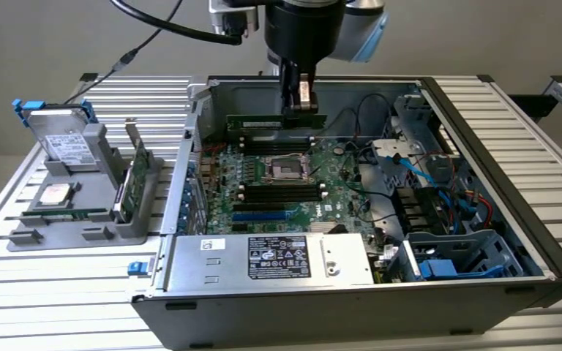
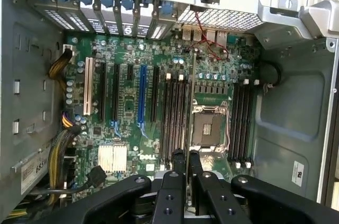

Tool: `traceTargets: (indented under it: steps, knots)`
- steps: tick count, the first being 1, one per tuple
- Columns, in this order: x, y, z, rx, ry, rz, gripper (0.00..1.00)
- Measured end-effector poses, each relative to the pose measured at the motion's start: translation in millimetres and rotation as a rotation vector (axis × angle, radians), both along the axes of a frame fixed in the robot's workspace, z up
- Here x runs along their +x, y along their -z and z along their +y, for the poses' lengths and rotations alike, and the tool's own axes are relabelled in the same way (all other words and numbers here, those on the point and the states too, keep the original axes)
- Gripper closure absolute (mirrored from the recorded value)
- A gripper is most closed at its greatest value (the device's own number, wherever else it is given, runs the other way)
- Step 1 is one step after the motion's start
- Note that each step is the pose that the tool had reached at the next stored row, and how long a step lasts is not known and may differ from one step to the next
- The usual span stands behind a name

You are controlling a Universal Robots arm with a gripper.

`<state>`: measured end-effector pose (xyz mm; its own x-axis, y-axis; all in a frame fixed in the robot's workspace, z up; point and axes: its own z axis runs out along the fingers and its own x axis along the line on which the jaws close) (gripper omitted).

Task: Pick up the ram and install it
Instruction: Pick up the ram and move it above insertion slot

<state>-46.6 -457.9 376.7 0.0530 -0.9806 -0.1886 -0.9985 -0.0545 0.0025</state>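
- Clenched jaws, gripping the ram (image 1: 275,122) by its top edge, off-centre, with most of the stick reaching out to one side of the jaws.
- Held level directly under the jaws, over the black memory slots (image 1: 277,141) on the near side of the CPU socket (image 1: 288,170); cannot tell whether touching a slot yet.
- Best done by keeping the stick parallel to the slot, matching the notch and pressing straight down; likely to tilt with an off-centre grip, so go easy.
- Thin, flat, rigid green board with a row of dark chips.
- Long narrow black plastic slots on a crowded green motherboard (image 1: 306,194), inside a grey sheet-metal case (image 1: 515,219).
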Motion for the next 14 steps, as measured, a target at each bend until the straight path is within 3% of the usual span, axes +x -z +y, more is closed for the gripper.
traceTargets:
  steps: [8,14]
  knots:
    - [1.9,11.4,18.1,-0.011,0.0,-0.0001,0.86]
    - [3.6,18.4,35.5,-0.0258,0.0,-0.0001,0.86]
